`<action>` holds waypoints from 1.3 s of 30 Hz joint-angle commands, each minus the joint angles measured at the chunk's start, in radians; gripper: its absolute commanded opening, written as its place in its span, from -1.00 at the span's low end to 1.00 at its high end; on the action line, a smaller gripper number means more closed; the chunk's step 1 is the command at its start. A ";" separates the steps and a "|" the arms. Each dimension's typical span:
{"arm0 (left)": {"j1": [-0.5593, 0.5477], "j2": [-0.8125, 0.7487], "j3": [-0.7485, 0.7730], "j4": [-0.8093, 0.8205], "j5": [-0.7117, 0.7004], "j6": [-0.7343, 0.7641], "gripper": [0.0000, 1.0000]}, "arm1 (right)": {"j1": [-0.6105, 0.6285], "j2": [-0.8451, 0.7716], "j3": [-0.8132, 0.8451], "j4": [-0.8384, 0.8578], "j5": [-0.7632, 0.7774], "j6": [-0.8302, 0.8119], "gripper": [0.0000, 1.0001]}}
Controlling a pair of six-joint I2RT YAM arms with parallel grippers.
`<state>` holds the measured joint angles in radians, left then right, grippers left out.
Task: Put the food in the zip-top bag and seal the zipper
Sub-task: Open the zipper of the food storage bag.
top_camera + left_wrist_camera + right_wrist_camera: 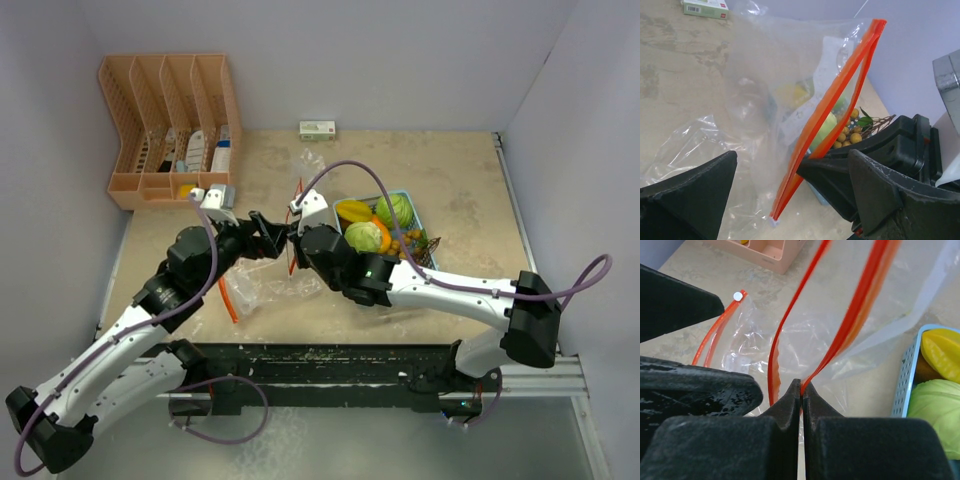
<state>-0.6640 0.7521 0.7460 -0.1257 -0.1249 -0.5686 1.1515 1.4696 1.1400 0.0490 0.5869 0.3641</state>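
Note:
A clear zip-top bag (275, 285) with an orange zipper (292, 245) is lifted at its mouth in mid-table. My right gripper (294, 236) is shut on one zipper strip (855, 320), and the jaws (801, 386) pinch it. The other strip (773, 352) bows away, so the mouth is open. My left gripper (266, 236) is open, its fingers either side of the zipper (825, 107) without touching it. The food lies in the light blue tray (428, 228): yellow fruit (353, 210), green leafy piece (366, 237), small brown balls (850, 132).
A pink desk organizer (170, 125) stands at the back left. A small green-and-white box (317, 129) lies by the back wall. A second orange zipper length with a white end (737, 296) lies flat on the left. Walls close in on both sides.

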 commanded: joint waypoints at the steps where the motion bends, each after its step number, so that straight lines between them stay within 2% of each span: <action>1: -0.006 0.013 -0.017 0.153 0.024 -0.039 0.88 | 0.000 -0.032 0.037 -0.003 -0.027 0.003 -1.00; 9: -0.006 0.032 -0.040 0.175 -0.016 -0.030 0.79 | 0.000 -0.046 0.052 -0.013 -0.065 0.012 -1.00; 14: -0.006 0.055 -0.057 0.214 0.009 -0.029 0.73 | -0.001 -0.055 0.064 -0.029 -0.087 0.012 -1.00; 30: -0.006 0.104 -0.071 0.154 -0.085 0.002 0.50 | -0.001 -0.056 0.143 -0.194 -0.130 -0.036 -1.00; 37: -0.006 0.104 -0.074 0.164 -0.103 0.018 0.22 | 0.000 -0.057 0.157 -0.241 -0.170 -0.040 -1.00; 39: -0.006 0.111 -0.074 0.186 -0.092 0.027 0.01 | 0.000 -0.062 0.158 -0.251 -0.178 -0.036 -1.00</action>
<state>-0.6640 0.8604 0.6735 0.0002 -0.2092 -0.5781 1.1515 1.4384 1.2507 -0.1829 0.4408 0.3397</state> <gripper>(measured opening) 0.587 0.008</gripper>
